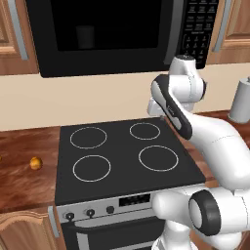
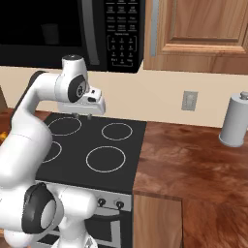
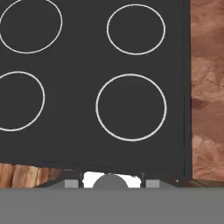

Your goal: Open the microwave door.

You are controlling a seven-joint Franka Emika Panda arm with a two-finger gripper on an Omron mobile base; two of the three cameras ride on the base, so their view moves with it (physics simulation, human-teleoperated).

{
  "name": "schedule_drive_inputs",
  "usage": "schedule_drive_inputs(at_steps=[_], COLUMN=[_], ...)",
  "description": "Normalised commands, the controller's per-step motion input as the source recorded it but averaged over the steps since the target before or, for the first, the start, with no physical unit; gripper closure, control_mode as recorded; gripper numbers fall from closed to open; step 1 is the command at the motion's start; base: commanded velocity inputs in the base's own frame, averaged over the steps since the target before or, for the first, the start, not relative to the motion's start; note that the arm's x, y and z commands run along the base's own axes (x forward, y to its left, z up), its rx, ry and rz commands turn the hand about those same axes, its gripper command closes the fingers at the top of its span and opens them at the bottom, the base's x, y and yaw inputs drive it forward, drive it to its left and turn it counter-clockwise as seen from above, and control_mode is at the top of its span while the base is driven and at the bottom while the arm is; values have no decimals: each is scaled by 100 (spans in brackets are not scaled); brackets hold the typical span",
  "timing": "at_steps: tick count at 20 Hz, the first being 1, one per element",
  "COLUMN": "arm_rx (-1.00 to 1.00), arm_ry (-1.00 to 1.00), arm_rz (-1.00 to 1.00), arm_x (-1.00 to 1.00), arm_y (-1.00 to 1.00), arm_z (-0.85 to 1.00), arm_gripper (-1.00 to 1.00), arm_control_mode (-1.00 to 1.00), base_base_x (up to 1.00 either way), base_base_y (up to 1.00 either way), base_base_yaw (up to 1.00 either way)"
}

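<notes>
Glossy black microwave door judged rigid, hinged, slippery; best taken by vertical grey handle at keypad-side edge. Gripper hung over stove front edge; opening cannot be told, nothing seen held.

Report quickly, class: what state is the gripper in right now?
Gripper: points down over the stove, holding nothing; open or shut cannot be told.

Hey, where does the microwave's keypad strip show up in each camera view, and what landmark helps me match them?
Left base view: the keypad strip sits at the top right, on the microwave.
Right base view: it sits at top centre, left of the wooden cabinet.
Hand view: not in it; this camera looks down.
Shared landmark: the black four-ring stove.
</notes>
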Motion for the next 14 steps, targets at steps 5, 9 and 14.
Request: schedule_drive_inputs(at_steps=[5, 9, 14], arm_rx=[0, 0, 0], arm_ry=[-19, -45, -42], arm_rz=[0, 0, 0], arm_x=[-26, -49, -32], arm_y=[-6, -10, 0], arm_z=[13, 38, 59], arm_gripper=[-100, -100, -100], arm_control_mode=[-100, -100, -100], base_base_x=[0, 0, 0], base_base_y=[0, 0, 0], base_base_yaw=[0, 0, 0])
